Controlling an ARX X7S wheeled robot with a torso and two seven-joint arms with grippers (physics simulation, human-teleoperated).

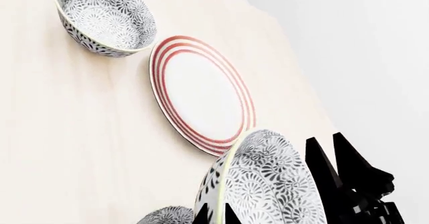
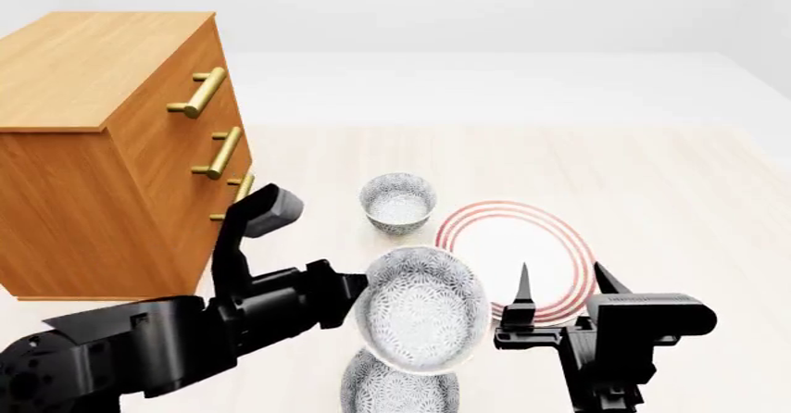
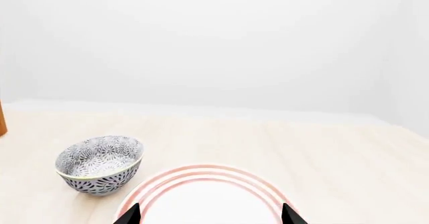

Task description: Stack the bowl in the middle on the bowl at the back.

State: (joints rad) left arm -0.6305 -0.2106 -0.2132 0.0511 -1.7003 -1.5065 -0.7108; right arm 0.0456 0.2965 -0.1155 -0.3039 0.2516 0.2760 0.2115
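A pale wooden worktop (image 2: 692, 181) under plain white walls carries a wooden drawer chest (image 2: 118, 144), a red-ringed plate (image 2: 525, 246) and three speckled bowls. The middle bowl (image 2: 420, 309) is off the surface, tilted, clamped at its rim by the left claw (image 1: 214, 215), fingers astride the wall. It hangs above the front bowl (image 2: 398, 387), short of the back bowl (image 2: 398, 202), which sits just beside the plate. The right claw (image 3: 209, 215) hovers spread wide and empty over the plate. Judged rigid, glazed, slick and chip-prone; the thin rim grip looks marginal, so slow, level carriage is advised.
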